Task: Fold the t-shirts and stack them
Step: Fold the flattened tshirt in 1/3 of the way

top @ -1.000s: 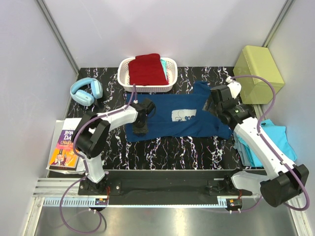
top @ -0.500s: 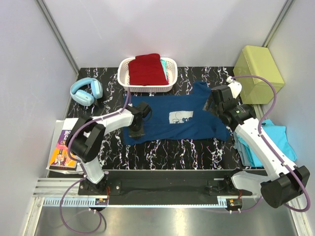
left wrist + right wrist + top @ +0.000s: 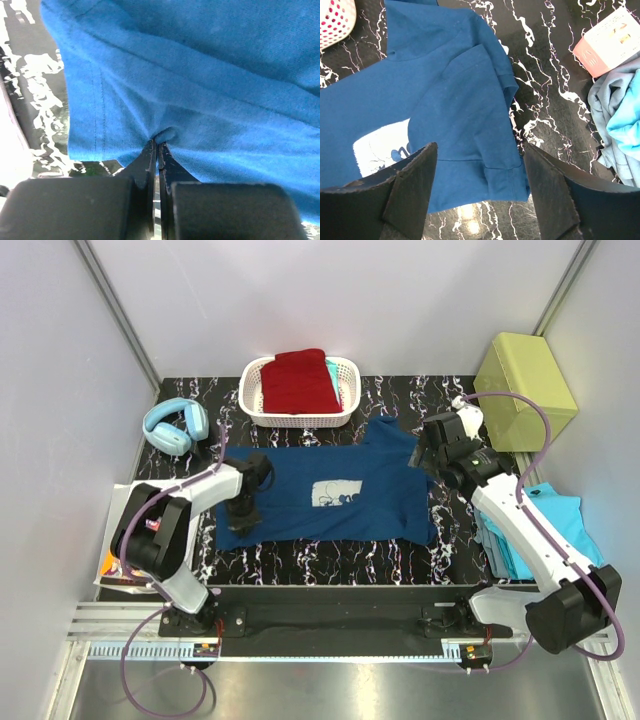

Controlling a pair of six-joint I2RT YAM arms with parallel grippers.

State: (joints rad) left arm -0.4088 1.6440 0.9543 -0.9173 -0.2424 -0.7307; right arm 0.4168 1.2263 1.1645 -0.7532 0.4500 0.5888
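- Black desk (image 3: 330,562) with white marble veining fills the middle of the top view, with pale walls around it.
- Navy t-shirt (image 3: 300,512) lies spread across the centre of the desk, white chest print (image 3: 335,493) facing up. Its collar end points to the upper right of the frame.
- Left gripper (image 3: 243,512) sits at the shirt's left edge. In the left wrist view the gripper (image 3: 157,150) is pressed together, pinching a small fold of the blue cloth near a stitched hem.
- Right gripper (image 3: 428,448) is at the shirt's upper right corner. In the right wrist view the gripper (image 3: 480,146) is spread wide with nothing between its fingers (image 3: 410,185), and the shirt's sleeve (image 3: 470,100) shows below it. It does not touch the cloth.
- White basket (image 3: 255,400) stands at the top centre of the desk, just above the navy shirt, holding a folded dark red t-shirt (image 3: 298,380).
- Turquoise t-shirts (image 3: 565,525) lie in a loose heap at the right edge of the frame, partly under the right arm.
- Light blue headphones (image 3: 175,425) rest at the upper left of the desk.
- Book (image 3: 125,540) with a colourful cover lies at the left edge, largely covered by the left arm.
- Yellow-green box (image 3: 525,375) sits in the upper right corner.
- Small pink-and-white box (image 3: 610,42) appears at the upper right of the right wrist view, near the turquoise cloth.
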